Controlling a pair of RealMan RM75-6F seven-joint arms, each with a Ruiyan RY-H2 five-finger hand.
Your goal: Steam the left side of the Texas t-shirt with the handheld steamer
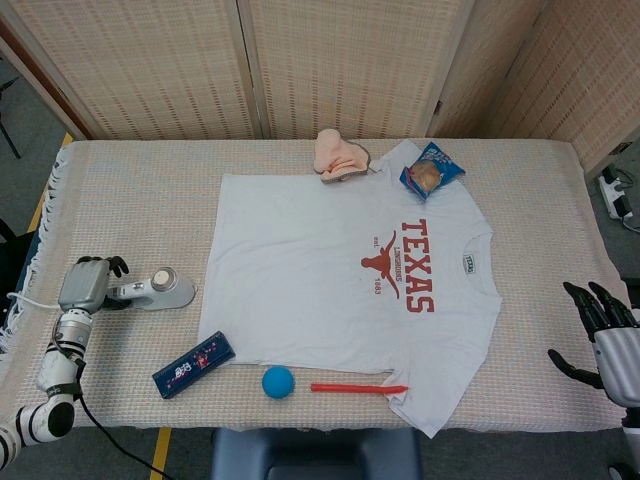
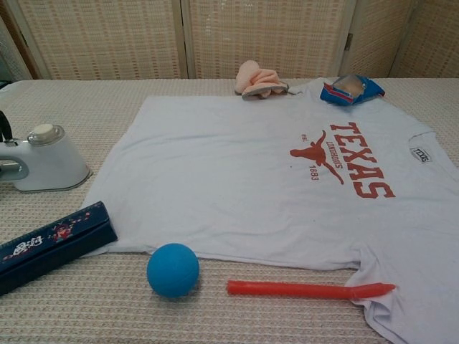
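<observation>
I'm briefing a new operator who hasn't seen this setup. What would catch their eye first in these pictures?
First, the pale grey t-shirt with the red TEXAS longhorn print, spread flat across the middle of the woven beige table cover. Next, the white handheld steamer resting on the cover off the shirt's left edge, its handle held by the left robot hand. The bright blue ball and red stick lie along the shirt's near edge.

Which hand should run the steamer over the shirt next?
Left. The left hand grips the handle of the steamer, which sits beside the t-shirt. The right hand hangs open by the table's right edge, holding nothing.
</observation>
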